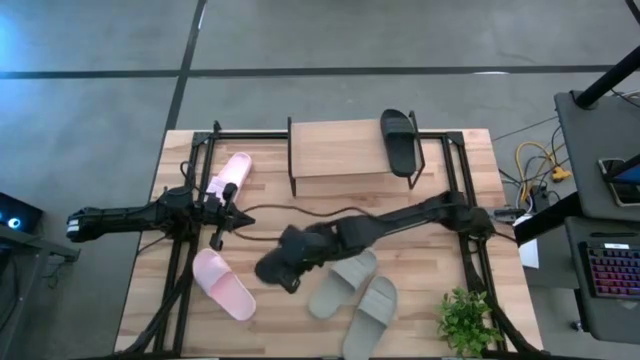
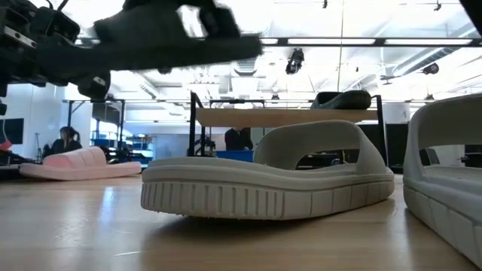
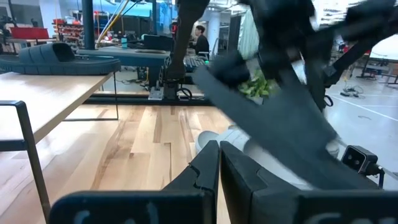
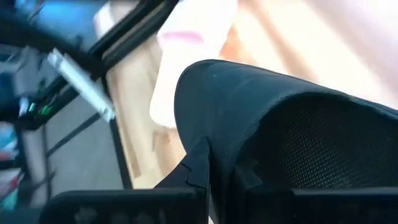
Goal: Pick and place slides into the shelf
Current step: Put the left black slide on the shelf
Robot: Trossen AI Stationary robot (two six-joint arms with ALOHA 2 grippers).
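Note:
My right gripper (image 1: 293, 252) is shut on a black slide (image 1: 272, 268), which hangs in the air in the low view (image 2: 177, 36) and shows tilted in the left wrist view (image 3: 280, 118). The other black slide (image 1: 400, 140) lies on the right end of the shelf (image 1: 335, 150). Two grey-green slides (image 1: 342, 282) (image 1: 370, 315) rest sole-down on the table near the front. One pale pink slide (image 1: 223, 285) lies front left, the other (image 1: 228, 175) left of the shelf. My left gripper (image 1: 218, 240) is shut and hovers between the pink slides. My right gripper has the black slide by its strap, partway along the slide. One finger (image 4: 198, 171) lies against the outer wall; the slide hides the other. The fingers come slanting down from the table's right. The slide is lifted clear of the table and tilted.
A small green plant (image 1: 465, 322) stands at the front right corner. A dark cable (image 1: 300, 212) runs across the table in front of the shelf. The shelf's left and middle top (image 1: 320, 145) is bare wood. Black frame rails (image 1: 190, 200) run along both table sides.

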